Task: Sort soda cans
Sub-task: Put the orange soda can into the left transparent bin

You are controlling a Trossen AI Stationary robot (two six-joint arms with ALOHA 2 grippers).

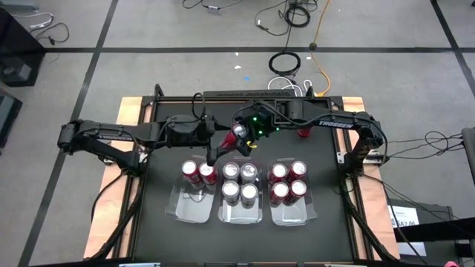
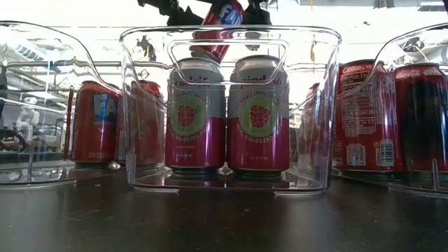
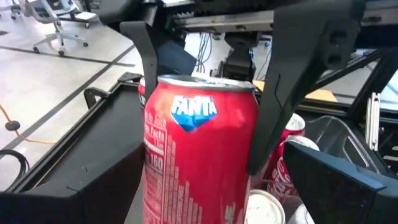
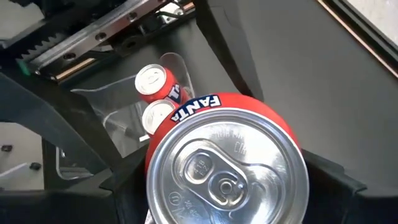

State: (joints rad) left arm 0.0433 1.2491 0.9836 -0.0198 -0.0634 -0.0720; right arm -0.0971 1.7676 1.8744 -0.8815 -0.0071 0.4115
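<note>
High view: ten soda cans (image 1: 240, 180) are seen sorted into three trays (image 1: 191, 209); a red Fanta can (image 1: 239, 136) is held aloft by the right gripper (image 1: 242, 139), the wide-open left gripper (image 1: 217, 153) beside it, one can (image 1: 303, 132) left behind

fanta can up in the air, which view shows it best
The left wrist view: the Fanta can fills it side-on, label readable. The right wrist view shows mainly its silver top, held in the right gripper. The high view shows it small; the low view shows it tilted above the trays.
</note>
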